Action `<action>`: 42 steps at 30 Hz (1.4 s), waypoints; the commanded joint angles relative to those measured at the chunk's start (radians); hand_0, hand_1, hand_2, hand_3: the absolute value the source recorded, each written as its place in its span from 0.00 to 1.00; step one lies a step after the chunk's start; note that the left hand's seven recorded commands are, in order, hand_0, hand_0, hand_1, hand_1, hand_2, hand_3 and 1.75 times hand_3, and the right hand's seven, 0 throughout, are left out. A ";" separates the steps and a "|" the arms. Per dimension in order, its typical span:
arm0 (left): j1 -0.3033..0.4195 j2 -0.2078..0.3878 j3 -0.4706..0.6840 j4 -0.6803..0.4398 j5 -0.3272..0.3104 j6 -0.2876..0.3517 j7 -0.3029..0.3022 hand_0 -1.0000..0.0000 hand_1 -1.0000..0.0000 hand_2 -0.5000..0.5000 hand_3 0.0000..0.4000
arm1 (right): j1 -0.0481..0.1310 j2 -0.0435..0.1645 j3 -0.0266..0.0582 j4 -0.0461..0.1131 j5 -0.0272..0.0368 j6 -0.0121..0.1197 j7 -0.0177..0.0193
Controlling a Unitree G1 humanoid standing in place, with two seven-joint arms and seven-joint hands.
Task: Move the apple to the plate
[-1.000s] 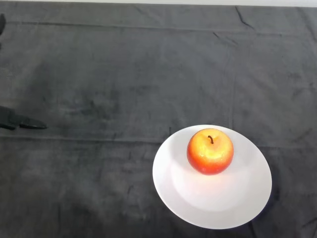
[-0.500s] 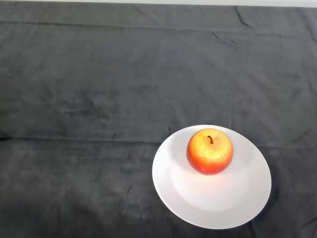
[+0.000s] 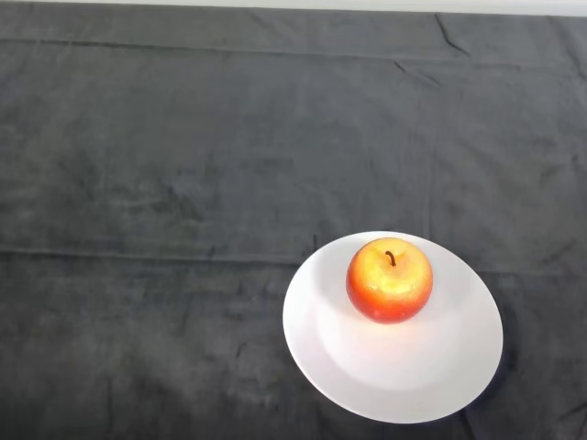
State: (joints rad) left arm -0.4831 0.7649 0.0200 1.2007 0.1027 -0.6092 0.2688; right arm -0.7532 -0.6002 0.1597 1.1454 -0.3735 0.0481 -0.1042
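Observation:
A red and yellow apple point(image 3: 389, 280) with a dark stem stands upright on a white round plate point(image 3: 404, 376) at the lower right of the head view. The apple sits on the far half of the plate. No part of the robot shows.
The dark cloth point(image 3: 183, 165) covers the whole table, with a few creases and a fold line running across it. The table's far edge point(image 3: 293, 5) runs along the top of the view.
The black hand that showed at the left edge one second ago has gone out of view. The apple and plate have not moved.

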 commanded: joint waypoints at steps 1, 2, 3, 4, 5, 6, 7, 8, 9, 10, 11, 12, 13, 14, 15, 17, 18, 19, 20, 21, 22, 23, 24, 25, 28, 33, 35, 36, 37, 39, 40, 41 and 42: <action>0.028 0.071 0.032 0.034 0.010 0.023 0.025 1.00 1.00 0.50 0.00 | 0.024 -0.006 -0.0084 0.024 0.0052 -0.003 0.0017; 0.029 0.069 0.035 0.033 0.010 0.033 0.031 1.00 1.00 0.50 0.00 | 0.024 -0.006 -0.0084 0.024 0.0052 -0.003 0.0017; 0.029 0.066 0.037 0.033 0.009 0.042 0.037 1.00 1.00 0.50 0.00 | 0.024 -0.006 -0.0084 0.024 0.0052 -0.003 0.0017; 0.029 0.064 0.040 0.032 0.008 0.050 0.041 1.00 1.00 0.50 0.00 | 0.024 -0.006 -0.0084 0.024 0.0052 -0.003 0.0017; 0.030 0.063 0.043 0.031 0.007 0.057 0.045 1.00 1.00 0.50 0.00 | 0.024 -0.006 -0.0084 0.024 0.0052 -0.003 0.0017; 0.031 0.061 0.046 0.030 0.005 0.062 0.048 1.00 1.00 0.50 0.00 | 0.024 -0.006 -0.0083 0.024 0.0053 -0.003 0.0017; 0.032 0.060 0.049 0.029 0.003 0.069 0.050 1.00 1.00 0.50 0.00 | 0.024 -0.006 -0.0083 0.024 0.0053 -0.003 0.0016; 0.033 0.059 0.053 0.028 0.001 0.074 0.053 1.00 1.00 0.50 0.00 | 0.024 -0.006 -0.0083 0.024 0.0053 -0.003 0.0016; 0.033 0.058 0.056 0.026 0.000 0.079 0.054 1.00 1.00 0.50 0.00 | 0.024 -0.006 -0.0083 0.024 0.0053 -0.003 0.0016; 0.034 0.057 0.059 0.025 -0.002 0.085 0.056 1.00 1.00 0.50 0.00 | 0.024 -0.006 -0.0083 0.024 0.0053 -0.003 0.0016; 0.034 0.056 0.062 0.023 -0.003 0.090 0.058 1.00 1.00 0.50 0.00 | 0.024 -0.006 -0.0083 0.023 0.0054 -0.003 0.0016; 0.034 0.055 0.064 0.022 -0.004 0.094 0.059 1.00 1.00 0.50 0.00 | 0.024 -0.006 -0.0083 0.023 0.0054 -0.003 0.0016; 0.033 0.054 0.066 0.020 -0.006 0.099 0.060 1.00 1.00 0.50 0.00 | 0.025 -0.006 -0.0083 0.023 0.0054 -0.003 0.0016; 0.033 0.054 0.068 0.018 -0.006 0.103 0.061 1.00 1.00 0.50 0.00 | 0.025 -0.006 -0.0083 0.023 0.0054 -0.003 0.0016; 0.032 0.053 0.071 0.016 -0.007 0.108 0.062 1.00 1.00 0.50 0.00 | 0.025 -0.006 -0.0083 0.023 0.0055 -0.003 0.0016; 0.032 0.051 0.074 0.012 -0.009 0.113 0.063 1.00 1.00 0.50 0.00 | 0.025 -0.006 -0.0083 0.023 0.0055 -0.003 0.0016; 0.032 0.050 0.076 0.010 -0.009 0.116 0.063 1.00 1.00 0.50 0.00 | 0.025 -0.006 -0.0083 0.023 0.0055 -0.003 0.0016; 0.033 0.049 0.078 0.008 -0.010 0.118 0.064 1.00 1.00 0.50 0.00 | 0.025 -0.006 -0.0083 0.023 0.0056 -0.003 0.0016; 0.034 0.049 0.079 0.006 -0.011 0.119 0.064 1.00 1.00 0.50 0.00 | 0.025 -0.006 -0.0083 0.023 0.0056 -0.003 0.0017; 0.035 0.049 0.081 0.004 -0.011 0.121 0.064 1.00 1.00 0.50 0.00 | 0.025 -0.006 -0.0083 0.023 0.0056 -0.003 0.0017; 0.036 0.048 0.083 0.002 -0.012 0.122 0.063 1.00 1.00 0.50 0.00 | 0.025 -0.006 -0.0083 0.023 0.0057 -0.003 0.0017; 0.037 0.048 0.084 0.000 -0.012 0.123 0.063 1.00 1.00 0.50 0.00 | 0.025 -0.006 -0.0083 0.022 0.0057 -0.003 0.0017; 0.038 0.048 0.086 -0.002 -0.012 0.125 0.063 1.00 1.00 0.50 0.00 | 0.025 -0.006 -0.0083 0.022 0.0057 -0.003 0.0017; 0.039 0.048 0.087 -0.003 -0.013 0.126 0.062 1.00 1.00 0.50 0.00 | 0.025 -0.006 -0.0083 0.022 0.0057 -0.003 0.0017; 0.038 0.048 0.091 -0.008 -0.012 0.131 0.061 1.00 1.00 0.50 0.00 | 0.025 -0.006 -0.0084 0.022 0.0058 -0.003 0.0017; 0.029 0.046 0.092 -0.017 -0.008 0.141 0.060 1.00 1.00 0.50 0.00 | 0.026 -0.006 -0.0084 0.021 0.0059 -0.002 0.0018; 0.027 0.045 0.093 -0.020 -0.007 0.141 0.060 1.00 1.00 0.50 0.00 | 0.026 -0.006 -0.0084 0.021 0.0060 -0.002 0.0018; 0.027 0.045 0.094 -0.022 -0.006 0.140 0.059 1.00 1.00 0.50 0.00 | 0.026 -0.006 -0.0084 0.021 0.0060 -0.002 0.0018; 0.027 0.045 0.094 -0.024 -0.006 0.139 0.059 1.00 1.00 0.50 0.00 | 0.026 -0.006 -0.0084 0.021 0.0060 -0.002 0.0019; 0.029 0.044 0.096 -0.026 -0.005 0.135 0.059 1.00 1.00 0.50 0.00 | 0.026 -0.006 -0.0084 0.021 0.0061 -0.002 0.0019; 0.030 0.044 0.097 -0.027 -0.004 0.134 0.059 1.00 1.00 0.50 0.00 | 0.026 -0.006 -0.0084 0.021 0.0061 -0.002 0.0019; 0.031 0.044 0.098 -0.028 -0.004 0.132 0.059 1.00 1.00 0.50 0.00 | 0.026 -0.006 -0.0084 0.020 0.0061 -0.002 0.0019; 0.033 0.044 0.099 -0.029 -0.003 0.131 0.059 1.00 1.00 0.50 0.00 | 0.026 -0.006 -0.0084 0.020 0.0061 -0.002 0.0019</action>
State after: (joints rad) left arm -0.4826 0.7648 0.0973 1.1982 0.0997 -0.4764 0.3157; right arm -0.7532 -0.6002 0.1597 1.1456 -0.3735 0.0480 -0.1042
